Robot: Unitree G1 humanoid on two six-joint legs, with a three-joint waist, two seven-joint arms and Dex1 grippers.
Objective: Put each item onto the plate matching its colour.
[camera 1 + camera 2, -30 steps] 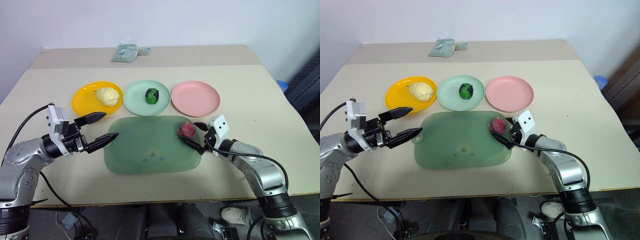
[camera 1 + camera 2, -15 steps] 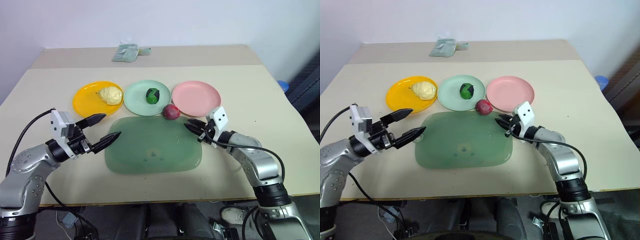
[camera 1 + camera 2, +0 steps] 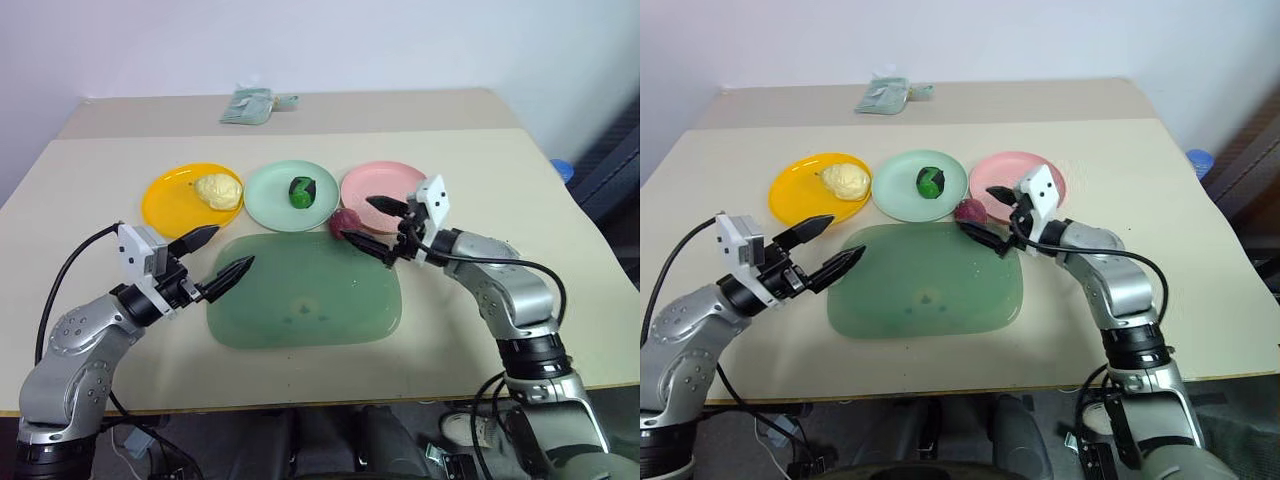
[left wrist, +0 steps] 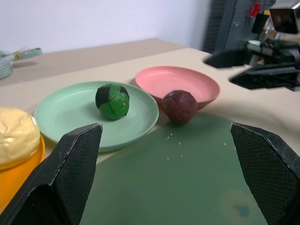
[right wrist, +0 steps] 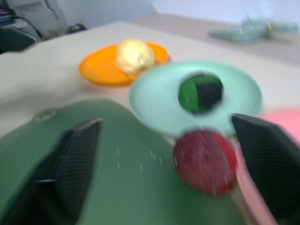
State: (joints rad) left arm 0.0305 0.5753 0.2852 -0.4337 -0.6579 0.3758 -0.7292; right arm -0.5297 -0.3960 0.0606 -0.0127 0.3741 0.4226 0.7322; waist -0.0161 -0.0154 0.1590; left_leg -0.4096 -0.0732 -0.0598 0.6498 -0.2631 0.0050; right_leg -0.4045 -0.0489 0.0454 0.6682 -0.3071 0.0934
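Note:
The dark red item (image 3: 345, 221) lies on the table at the far edge of the green tray (image 3: 305, 295), between the mint green plate (image 3: 275, 205) and the pink plate (image 3: 400, 180). My right gripper (image 3: 362, 222) is open and hovers level, its fingertips close around the near side of that item without gripping it. The green and black item (image 3: 302, 190) rests on the mint plate. On the orange-yellow plate (image 3: 170, 200) sits the pale yellow bumpy item (image 3: 218, 190). My left gripper (image 3: 231, 249) is open and empty over the tray's left edge.
A small pale-green fabric bundle (image 3: 250, 103) lies at the back of the table. A blue object (image 3: 561, 170) pokes out past the table's right edge. The tray takes up the middle front of the table.
The dark red item went from the tray's right side, at my right gripper, to the table by the plates. My right gripper then rose and moved left up to it. The left gripper barely moved.

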